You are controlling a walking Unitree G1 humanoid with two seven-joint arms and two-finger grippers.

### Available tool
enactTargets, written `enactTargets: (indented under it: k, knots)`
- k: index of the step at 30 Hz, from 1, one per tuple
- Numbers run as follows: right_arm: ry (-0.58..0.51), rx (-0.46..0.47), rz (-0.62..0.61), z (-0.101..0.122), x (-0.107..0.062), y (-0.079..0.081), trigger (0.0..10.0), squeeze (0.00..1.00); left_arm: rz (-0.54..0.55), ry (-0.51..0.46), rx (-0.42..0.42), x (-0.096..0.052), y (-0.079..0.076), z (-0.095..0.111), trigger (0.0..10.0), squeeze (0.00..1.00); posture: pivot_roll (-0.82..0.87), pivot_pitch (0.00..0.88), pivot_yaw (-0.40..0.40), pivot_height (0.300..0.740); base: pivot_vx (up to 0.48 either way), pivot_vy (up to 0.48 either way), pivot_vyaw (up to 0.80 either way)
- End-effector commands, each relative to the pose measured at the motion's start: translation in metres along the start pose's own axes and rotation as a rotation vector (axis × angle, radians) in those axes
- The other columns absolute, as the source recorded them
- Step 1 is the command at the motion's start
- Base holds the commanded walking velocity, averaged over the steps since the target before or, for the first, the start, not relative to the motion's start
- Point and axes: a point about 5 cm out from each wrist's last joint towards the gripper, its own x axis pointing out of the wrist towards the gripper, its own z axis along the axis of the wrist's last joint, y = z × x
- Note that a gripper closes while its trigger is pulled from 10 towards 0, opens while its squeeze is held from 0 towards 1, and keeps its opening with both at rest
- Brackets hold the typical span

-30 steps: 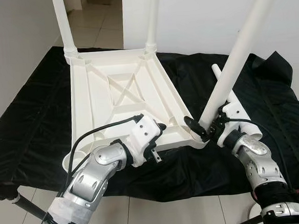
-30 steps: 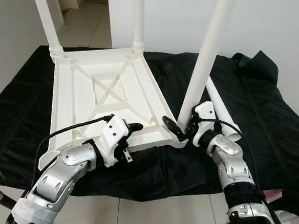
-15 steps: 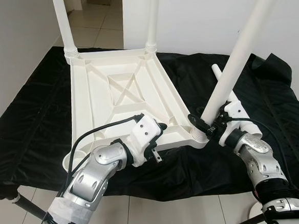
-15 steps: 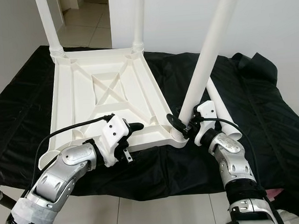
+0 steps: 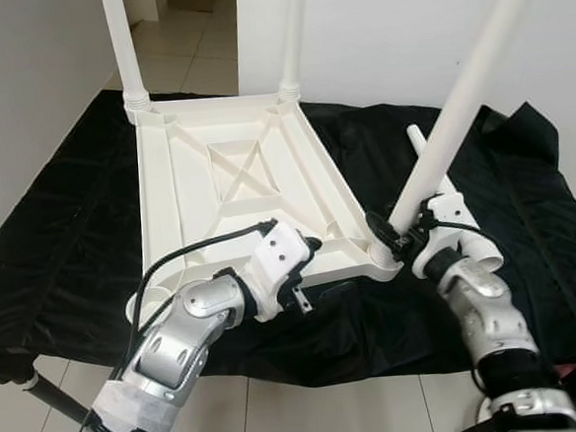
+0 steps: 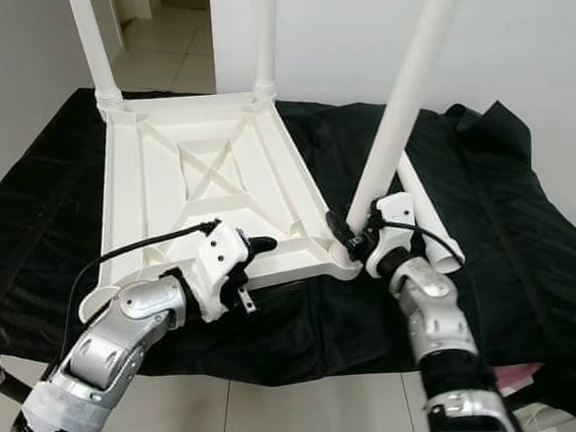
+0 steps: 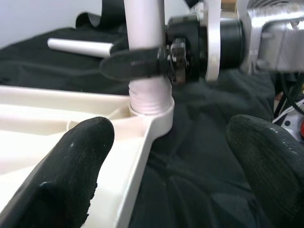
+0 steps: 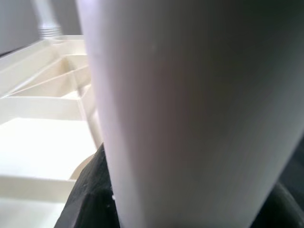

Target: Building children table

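Right gripper (image 5: pixel 386 237) clamped on tilted white leg (image 5: pixel 458 105) at tabletop (image 5: pixel 216 181) corner socket; left gripper (image 7: pixel 166 156) spread wide, empty, at near edge

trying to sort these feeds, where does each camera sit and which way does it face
Left eye, right eye: on the head, looking forward and down at the upturned table top on black cloth; both silver arms show.
Left wrist: along the open left gripper toward the corner socket.
Right wrist: against the table leg in the right gripper.
Shared: leg, socket.
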Motion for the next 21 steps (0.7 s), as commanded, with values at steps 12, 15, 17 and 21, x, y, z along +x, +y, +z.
enactTargets:
  k: [12,15,17,21]
  knots:
    - [0.094,0.071,-0.445,-0.025,-0.016,0.039,10.0,0.0,-0.046,-0.001,0.001,0.006,-0.004,0.002,10.0,0.0,0.02,0.0,-0.08,0.74,0.0,0.0,0.0]
    - [0.09,0.101,-0.433,-0.024,-0.016,0.049,10.0,0.0,-0.049,-0.005,0.0,0.006,-0.004,0.003,10.0,0.0,0.02,0.0,-0.078,0.74,0.0,0.0,0.0]
    - [0.078,0.115,-0.439,-0.02,-0.016,0.045,10.0,0.0,-0.053,-0.004,-0.002,0.006,-0.005,0.002,10.0,0.0,0.01,0.0,-0.078,0.74,0.0,0.0,0.0]
    - [0.063,0.12,-0.451,-0.016,-0.017,0.042,10.0,0.0,-0.055,-0.002,0.0,0.006,-0.005,0.002,10.0,0.0,0.01,0.0,-0.076,0.74,0.0,0.0,0.0]
